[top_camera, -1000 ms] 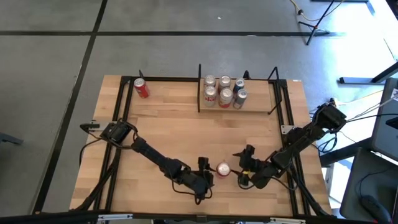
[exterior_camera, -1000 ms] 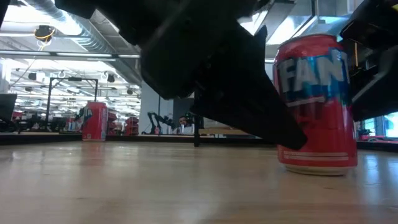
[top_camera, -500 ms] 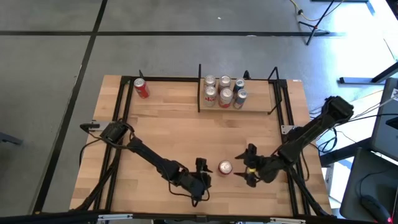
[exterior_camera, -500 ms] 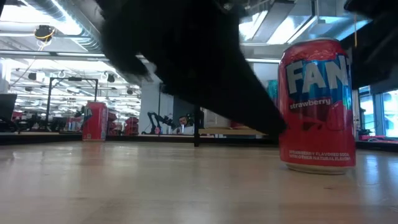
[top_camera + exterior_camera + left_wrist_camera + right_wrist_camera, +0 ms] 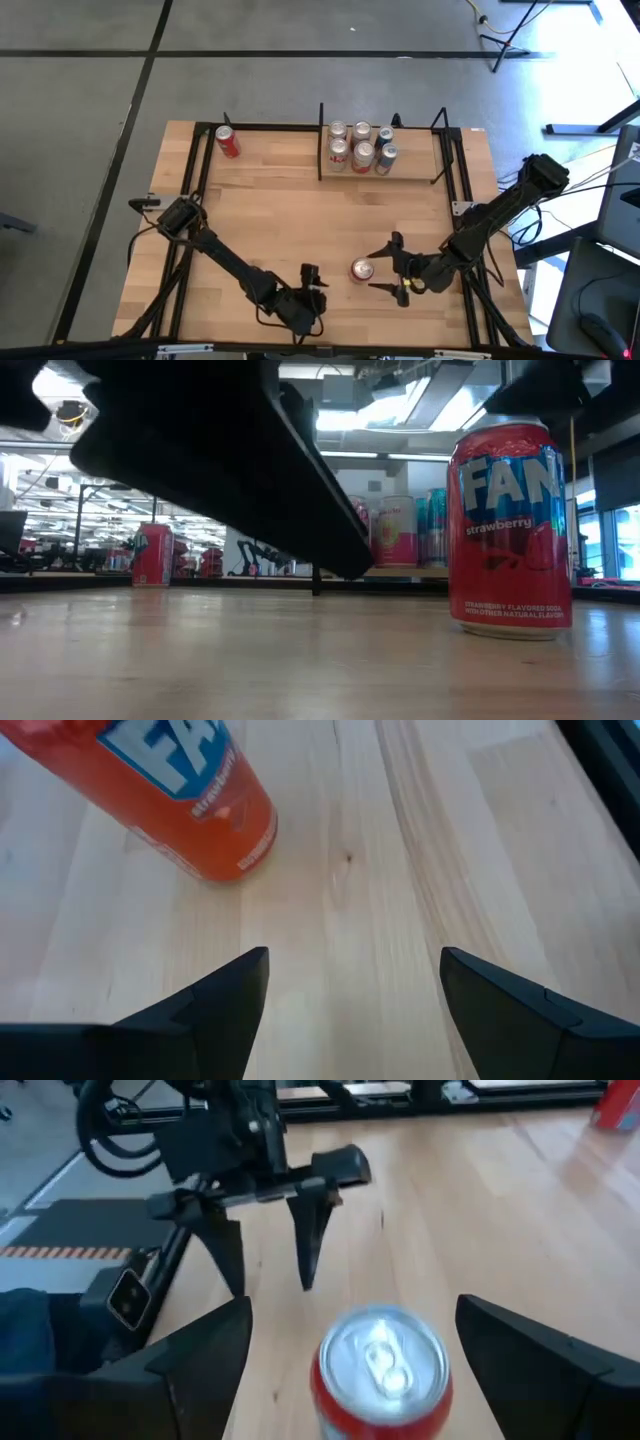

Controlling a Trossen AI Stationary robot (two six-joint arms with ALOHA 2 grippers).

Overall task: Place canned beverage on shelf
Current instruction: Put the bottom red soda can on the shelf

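Observation:
A red strawberry soda can (image 5: pixel 362 269) stands upright on its base on the wooden table near the front edge; it also shows in the low view (image 5: pixel 510 530). My right gripper (image 5: pixel 380 268) is open just right of it, one finger on either side of the can (image 5: pixel 385 1365), touching nothing. My left gripper (image 5: pixel 312 279) is open and empty to the can's left; the can shows ahead of it (image 5: pixel 190 800). The shelf (image 5: pixel 410 165) stands at the table's far side with several cans (image 5: pixel 360 147) on its left part.
Another red can (image 5: pixel 227 141) stands at the far left of the table. Black metal rails (image 5: pixel 195 180) run along the table's sides. The shelf's right part is bare board. My left arm (image 5: pixel 230 460) fills much of the low view.
My left gripper has drawn back from the can toward the table's left and near edge. My right gripper has risen beside the can. The can has stayed standing where it was.

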